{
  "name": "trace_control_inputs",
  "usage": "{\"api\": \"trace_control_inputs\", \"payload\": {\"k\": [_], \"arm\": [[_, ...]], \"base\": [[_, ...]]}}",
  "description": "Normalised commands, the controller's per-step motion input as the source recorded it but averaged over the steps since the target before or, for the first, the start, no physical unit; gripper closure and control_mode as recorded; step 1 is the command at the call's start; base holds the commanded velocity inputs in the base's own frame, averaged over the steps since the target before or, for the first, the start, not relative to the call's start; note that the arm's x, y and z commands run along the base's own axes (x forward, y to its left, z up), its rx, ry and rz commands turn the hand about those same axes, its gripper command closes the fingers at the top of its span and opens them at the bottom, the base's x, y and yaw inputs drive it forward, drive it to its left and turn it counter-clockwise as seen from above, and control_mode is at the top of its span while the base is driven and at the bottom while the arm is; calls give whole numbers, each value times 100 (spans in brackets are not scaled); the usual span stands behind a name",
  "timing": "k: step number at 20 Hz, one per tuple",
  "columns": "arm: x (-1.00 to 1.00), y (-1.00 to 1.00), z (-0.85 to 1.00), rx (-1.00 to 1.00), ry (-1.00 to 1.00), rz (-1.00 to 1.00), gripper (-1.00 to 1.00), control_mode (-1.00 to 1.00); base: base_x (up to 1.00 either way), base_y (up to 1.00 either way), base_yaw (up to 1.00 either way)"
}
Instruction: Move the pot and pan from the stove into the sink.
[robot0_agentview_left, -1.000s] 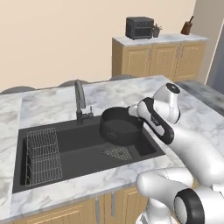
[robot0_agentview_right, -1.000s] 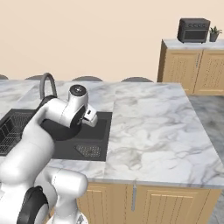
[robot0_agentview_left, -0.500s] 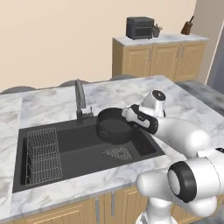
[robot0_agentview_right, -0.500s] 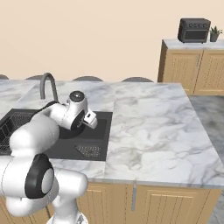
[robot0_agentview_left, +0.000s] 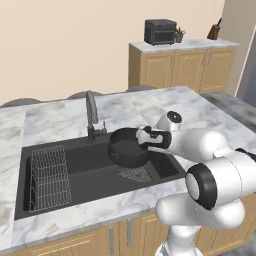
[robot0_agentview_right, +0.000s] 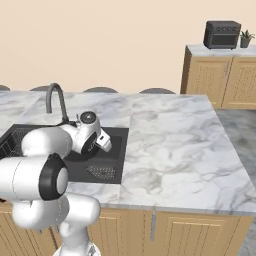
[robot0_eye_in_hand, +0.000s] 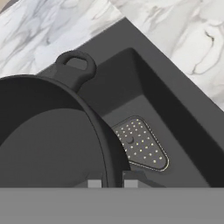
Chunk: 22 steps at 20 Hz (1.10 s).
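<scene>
Black pot (robot0_agentview_left: 128, 150), rim pinched in the closed gripper (robot0_eye_in_hand: 113, 180), has dropped lower since a second ago, now inside the sink (robot0_agentview_left: 165, 167) near its right end. Release looks next; pan remains.

The pot (robot0_eye_in_hand: 48, 131) clamped between the fingers (robot0_eye_in_hand: 95, 183) is dark grey-black all over, its loop handle (robot0_eye_in_hand: 75, 65) the same shade. Just past the fingers, the sink (robot0_agentview_left: 165, 167) is matt black, and its drain plate (robot0_eye_in_hand: 141, 144) is dark grey dotted with pale specks. The wire rack (robot0_agentview_left: 48, 175) is light grey. The faucet (robot0_agentview_left: 92, 115) is dark grey. The surface (robot0_agentview_right: 170, 145) is white marble with grey veining. The cabinets (robot0_agentview_left: 175, 67) are honey-coloured wood, the toaster oven (robot0_agentview_left: 160, 31) black, the wall (robot0_agentview_right: 125, 40) plain beige.
</scene>
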Motion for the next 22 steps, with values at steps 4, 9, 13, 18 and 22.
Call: {"api": "trace_control_inputs", "payload": {"k": [4,9,13,18,22], "arm": [[0,1,-3,0,1,0,100,-100],[1,16,-22,-5,-2,-2,100,-100],[19,24,-36,-6,0,-7,100,-100],[27,11,-40,-2,0,-8,100,-100],[22,1,-49,0,0,-7,100,-100]], "base": [[0,0,0],[0,0,0],[0,0,0],[0,0,0],[0,0,0]]}}
